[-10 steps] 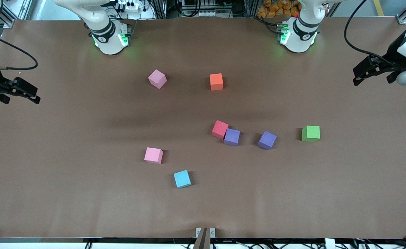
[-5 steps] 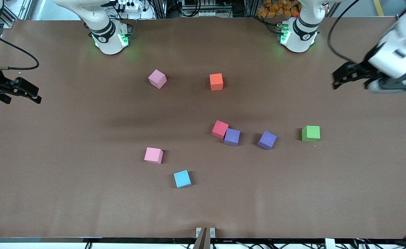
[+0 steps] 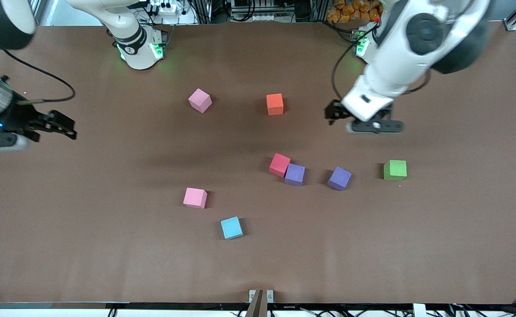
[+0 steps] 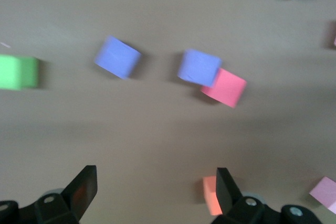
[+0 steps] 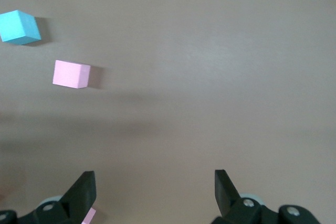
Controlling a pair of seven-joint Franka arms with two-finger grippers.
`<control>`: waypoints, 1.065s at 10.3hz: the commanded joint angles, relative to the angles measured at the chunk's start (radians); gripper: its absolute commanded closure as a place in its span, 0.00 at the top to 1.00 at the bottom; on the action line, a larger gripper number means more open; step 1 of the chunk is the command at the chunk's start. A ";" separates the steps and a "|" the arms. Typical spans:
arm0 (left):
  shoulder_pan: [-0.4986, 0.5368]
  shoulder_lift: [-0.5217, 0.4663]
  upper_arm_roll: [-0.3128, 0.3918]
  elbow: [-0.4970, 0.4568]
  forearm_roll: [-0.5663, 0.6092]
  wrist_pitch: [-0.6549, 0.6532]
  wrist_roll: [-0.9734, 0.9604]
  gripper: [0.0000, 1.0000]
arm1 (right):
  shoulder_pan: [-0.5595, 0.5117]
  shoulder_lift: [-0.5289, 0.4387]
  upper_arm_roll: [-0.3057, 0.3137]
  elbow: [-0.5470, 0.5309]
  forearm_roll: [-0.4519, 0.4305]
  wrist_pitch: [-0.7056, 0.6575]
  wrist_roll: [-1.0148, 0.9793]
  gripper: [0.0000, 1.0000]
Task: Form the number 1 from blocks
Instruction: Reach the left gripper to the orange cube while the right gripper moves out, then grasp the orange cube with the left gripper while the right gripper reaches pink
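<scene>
Loose blocks lie on the brown table: an orange one (image 3: 275, 104) and a pink one (image 3: 200, 100) near the bases, and a red one (image 3: 279, 164) touching a purple one (image 3: 294, 174). A second purple block (image 3: 339, 178) and a second pink block (image 3: 195, 197) lie apart. My left gripper (image 3: 333, 113) hangs open and empty over bare table beside the orange block (image 4: 211, 195). Its wrist view shows the red (image 4: 224, 87) and purple (image 4: 199, 67) pair. My right gripper (image 3: 64, 127) is open and empty at the right arm's end of the table.
A green cube (image 3: 395, 170) sits toward the left arm's end, level with the purple blocks. A sky-blue cube (image 3: 231, 227) lies nearest the front camera, close to the second pink block (image 5: 71, 74). A small metal bracket (image 3: 261, 296) is fixed at the table's front edge.
My left arm has swung in from the table's end to a spot beside the orange block. My right gripper has shifted slightly inward. No block has moved.
</scene>
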 commanded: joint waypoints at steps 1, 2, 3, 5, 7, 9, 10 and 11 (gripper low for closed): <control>-0.057 0.024 -0.090 -0.105 -0.021 0.113 -0.195 1.00 | 0.041 0.079 -0.004 0.012 0.079 0.071 0.003 1.00; -0.106 0.065 -0.109 -0.133 -0.014 0.162 -0.261 1.00 | 0.064 0.115 -0.004 0.011 0.128 0.100 0.013 1.00; -0.155 0.095 -0.112 -0.177 -0.012 0.234 -0.309 1.00 | 0.085 0.141 -0.004 0.009 0.142 0.129 0.044 1.00; -0.239 0.165 -0.118 -0.244 0.041 0.360 -0.378 1.00 | 0.125 0.184 -0.004 0.003 0.142 0.178 0.123 1.00; -0.289 0.257 -0.118 -0.241 0.143 0.391 -0.464 1.00 | 0.133 0.233 -0.004 0.002 0.145 0.212 0.134 1.00; -0.332 0.302 -0.109 -0.244 0.146 0.408 -0.475 1.00 | 0.152 0.279 -0.004 0.003 0.165 0.247 0.134 1.00; -0.355 0.319 -0.095 -0.244 0.148 0.413 -0.481 1.00 | 0.167 0.297 -0.004 0.003 0.177 0.270 0.134 1.00; -0.362 0.333 -0.079 -0.244 0.149 0.434 -0.481 1.00 | 0.181 0.316 -0.004 0.003 0.179 0.296 0.134 1.00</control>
